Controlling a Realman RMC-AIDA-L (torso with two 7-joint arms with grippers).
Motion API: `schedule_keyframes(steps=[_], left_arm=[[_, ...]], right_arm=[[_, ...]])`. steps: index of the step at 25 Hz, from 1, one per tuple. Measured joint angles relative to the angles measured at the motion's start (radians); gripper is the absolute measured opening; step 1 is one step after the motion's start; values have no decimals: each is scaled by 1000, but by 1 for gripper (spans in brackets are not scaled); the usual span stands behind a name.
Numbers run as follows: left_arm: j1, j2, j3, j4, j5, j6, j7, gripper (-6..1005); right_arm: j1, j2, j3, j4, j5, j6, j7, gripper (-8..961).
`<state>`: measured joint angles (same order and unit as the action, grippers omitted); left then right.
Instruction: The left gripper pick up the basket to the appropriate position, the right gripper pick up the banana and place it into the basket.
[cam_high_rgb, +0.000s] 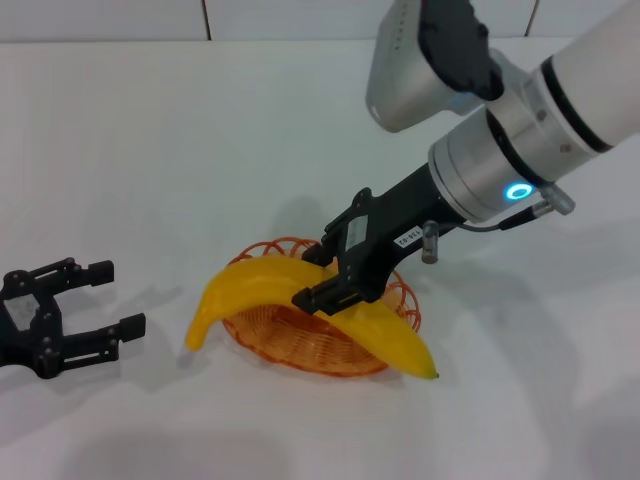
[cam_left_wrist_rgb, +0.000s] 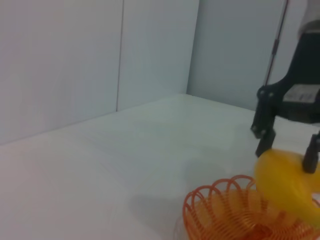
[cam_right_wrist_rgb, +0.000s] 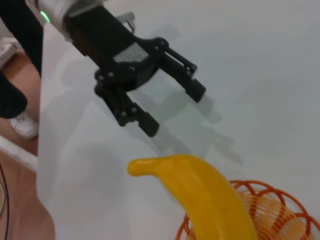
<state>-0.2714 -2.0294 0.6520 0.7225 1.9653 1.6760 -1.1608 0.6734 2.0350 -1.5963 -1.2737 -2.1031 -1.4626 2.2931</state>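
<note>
The white table (cam_high_rgb: 150, 150) carries the orange basket (cam_high_rgb: 300, 345) standing directly on it.

A white tabletop (cam_high_rgb: 150, 150) fills most of the scene. Pale wall panels (cam_left_wrist_rgb: 75, 60) rise behind it, split by thin vertical seams. Beyond the tabletop's edge lie a wooden floor (cam_right_wrist_rgb: 15, 200) and a white shoe (cam_right_wrist_rgb: 22, 125).
</note>
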Motion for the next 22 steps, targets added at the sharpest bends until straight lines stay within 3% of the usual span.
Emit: schedule_keyframes(steps=[10,22], left_arm=[[-4,0,0,-1,0,1,0,829],[-8,-2,4,-2,0,1,-2,829]], right_arm=[[18,-5,5,67,128,25,-134,626],[20,-7,68,99,121,38,-138,729]])
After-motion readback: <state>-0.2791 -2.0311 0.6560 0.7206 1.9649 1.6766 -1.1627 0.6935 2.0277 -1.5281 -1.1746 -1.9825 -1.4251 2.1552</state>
